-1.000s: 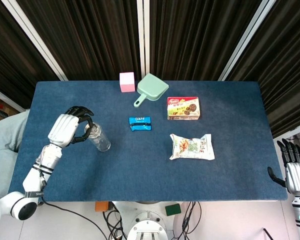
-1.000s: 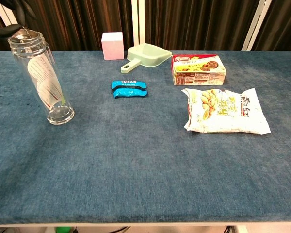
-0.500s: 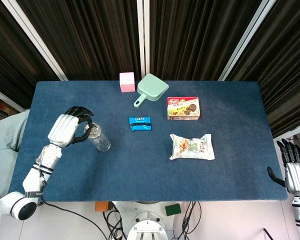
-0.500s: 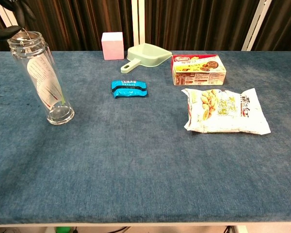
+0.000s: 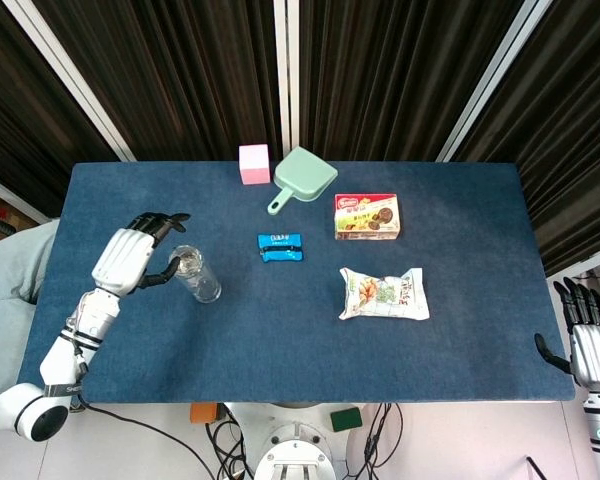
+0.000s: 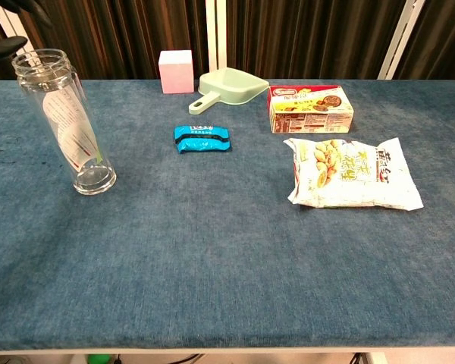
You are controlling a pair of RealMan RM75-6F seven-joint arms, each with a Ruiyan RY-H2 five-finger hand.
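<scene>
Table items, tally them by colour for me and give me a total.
Clear: 1, the tall clear glass bottle
Pink: 1, the pink cube
Green: 1, the pale green plastic scoop
Blue: 1, the blue snack wrapper
Red: 1, the red biscuit box
White: 1, the white snack bag
Total: 6

Pink cube [image 6: 176, 70], mint-green dustpan [image 6: 229, 87], bright blue packet [image 6: 202, 139], dark blue tablecloth [image 6: 212, 250], clear bottle [image 6: 64, 121].
</scene>
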